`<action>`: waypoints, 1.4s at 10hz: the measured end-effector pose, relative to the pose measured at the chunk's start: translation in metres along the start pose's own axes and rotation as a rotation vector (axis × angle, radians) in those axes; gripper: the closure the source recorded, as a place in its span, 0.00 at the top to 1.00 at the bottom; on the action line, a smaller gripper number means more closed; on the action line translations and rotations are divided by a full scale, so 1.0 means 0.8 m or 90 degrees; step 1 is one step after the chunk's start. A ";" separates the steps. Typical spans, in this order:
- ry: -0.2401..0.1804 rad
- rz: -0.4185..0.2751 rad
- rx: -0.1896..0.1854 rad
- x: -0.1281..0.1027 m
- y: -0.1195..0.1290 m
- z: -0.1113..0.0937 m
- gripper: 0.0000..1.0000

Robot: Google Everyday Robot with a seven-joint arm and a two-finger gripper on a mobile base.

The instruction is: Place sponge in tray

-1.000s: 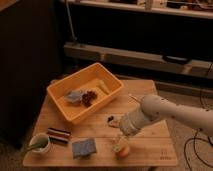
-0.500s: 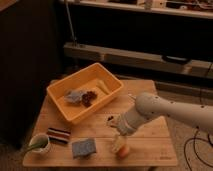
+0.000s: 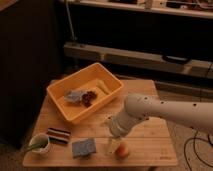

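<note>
A grey-blue sponge [image 3: 83, 147] lies flat near the front edge of the wooden table [image 3: 145, 131]. An orange tray [image 3: 85, 91] stands at the back left of the table, holding a crumpled grey item and dark reddish pieces. My white arm reaches in from the right. My gripper [image 3: 113, 140] hangs low over the table, just right of the sponge and apart from it, beside an orange fruit [image 3: 121, 149].
A white cup with green contents [image 3: 39, 144] stands at the front left corner. A striped red-and-dark packet [image 3: 58, 135] lies between it and the sponge. Dark shelving and cables stand behind the table.
My arm has swung leftward, bringing the gripper closer to the sponge. The objects on the table have not moved.
</note>
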 end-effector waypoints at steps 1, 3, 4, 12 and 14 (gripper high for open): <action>-0.027 -0.016 -0.010 -0.006 0.001 0.009 0.78; -0.058 -0.041 -0.029 -0.015 0.004 0.022 0.78; -0.071 -0.049 -0.039 -0.018 0.006 0.028 0.78; -0.145 -0.085 -0.102 -0.037 0.005 0.080 0.61; -0.150 -0.088 -0.111 -0.037 0.002 0.086 0.39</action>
